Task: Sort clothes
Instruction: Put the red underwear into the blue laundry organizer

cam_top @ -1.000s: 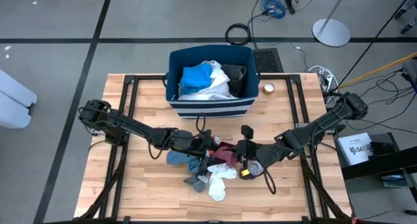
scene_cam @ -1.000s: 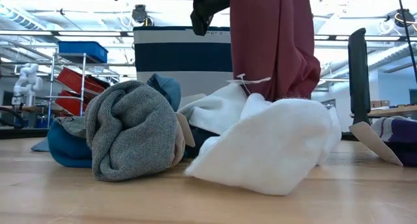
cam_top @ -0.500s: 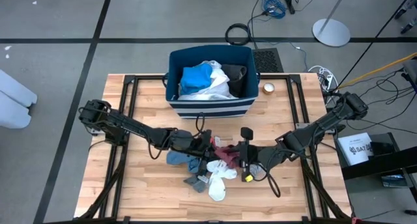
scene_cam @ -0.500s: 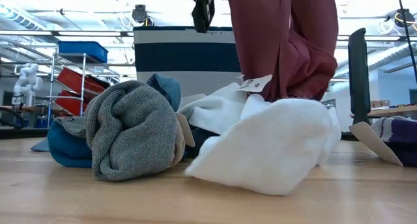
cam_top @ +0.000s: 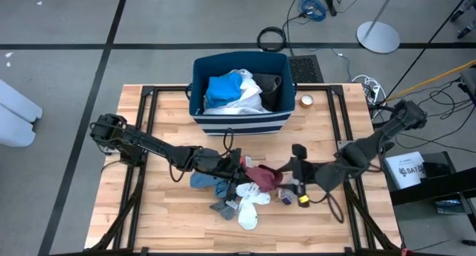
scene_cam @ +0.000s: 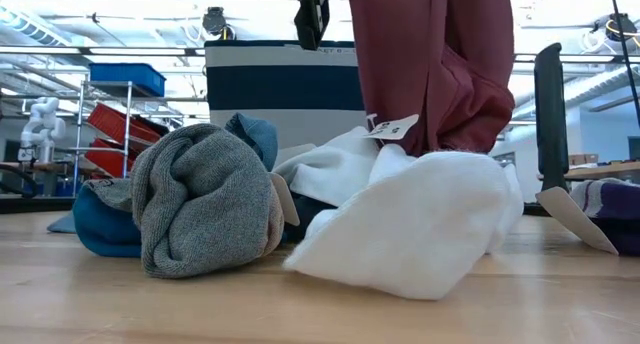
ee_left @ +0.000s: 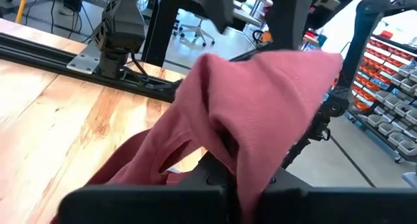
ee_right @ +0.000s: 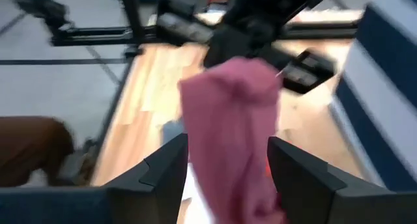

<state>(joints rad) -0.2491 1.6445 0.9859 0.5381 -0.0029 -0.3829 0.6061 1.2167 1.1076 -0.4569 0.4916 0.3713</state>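
Left hand (cam_top: 244,167) clamped on maroon garment (cam_top: 262,176), which hangs from it above the clothes pile (cam_top: 238,200) on the tabletop (cam_top: 163,204). Right hand (cam_top: 294,174) just beside the garment, fingers (ee_right: 166,168) spread, holding nothing. Bin (cam_top: 239,120) beyond both hands.

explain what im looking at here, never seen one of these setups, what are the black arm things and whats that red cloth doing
Those are two robot arms at a wooden table, each ending in a two-finger gripper. One picture looks straight down, one sits at table level, and two come from cameras on the wrists. A pile of clothes lies in the middle: grey, blue and white pieces. Behind it stands a navy striped bin already holding a few garments. The left gripper is shut on the maroon garment, which hangs above the pile. The right gripper is open beside it, with the cloth hanging free between its fingers in its own wrist view.
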